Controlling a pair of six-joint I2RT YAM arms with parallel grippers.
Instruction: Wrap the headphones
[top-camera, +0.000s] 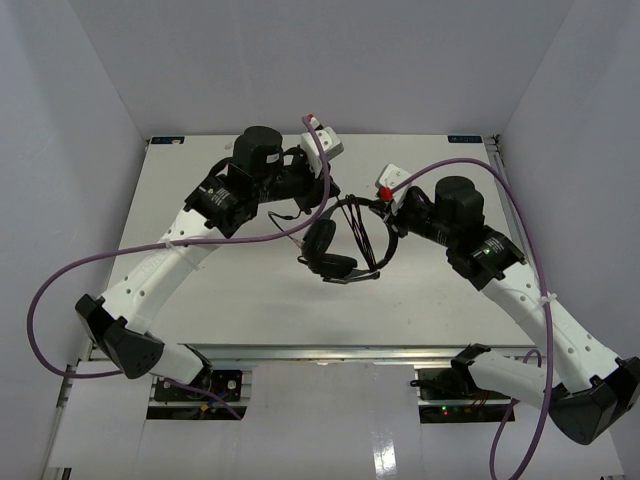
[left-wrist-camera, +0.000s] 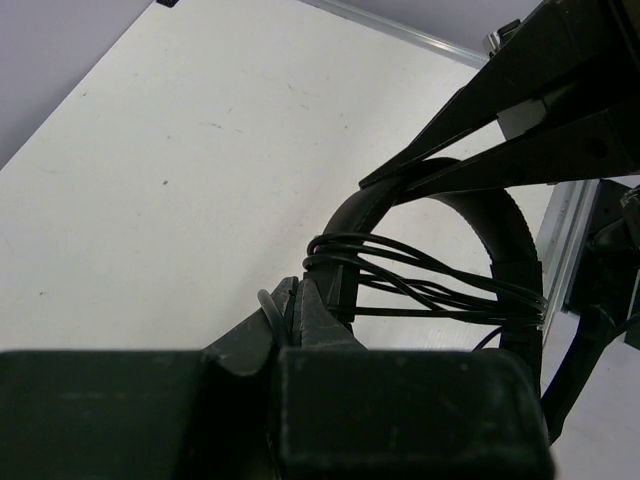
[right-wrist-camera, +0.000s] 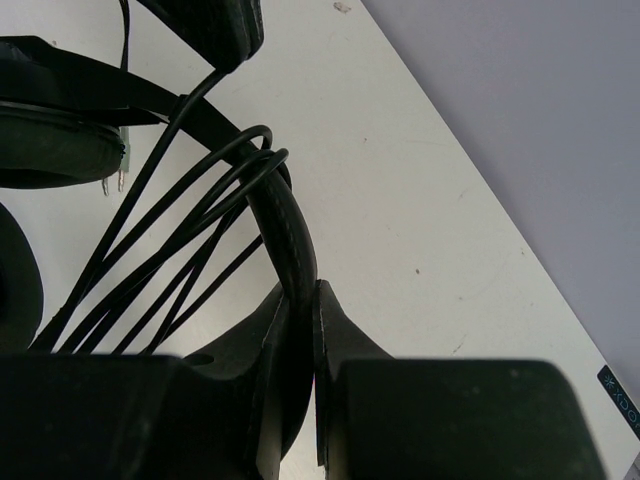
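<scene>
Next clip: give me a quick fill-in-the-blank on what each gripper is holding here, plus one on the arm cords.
1. The right gripper is shut on the ____ of the headphones.
2. The left gripper pinches the thin black ____, which is looped several times around the band.
3. The thick cords trailing from both arms are ____ in colour.

Missing words: headband; cable; purple.

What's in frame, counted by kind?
Headphones: 1
Arms: 2
Purple cables: 2
Total: 5
</scene>
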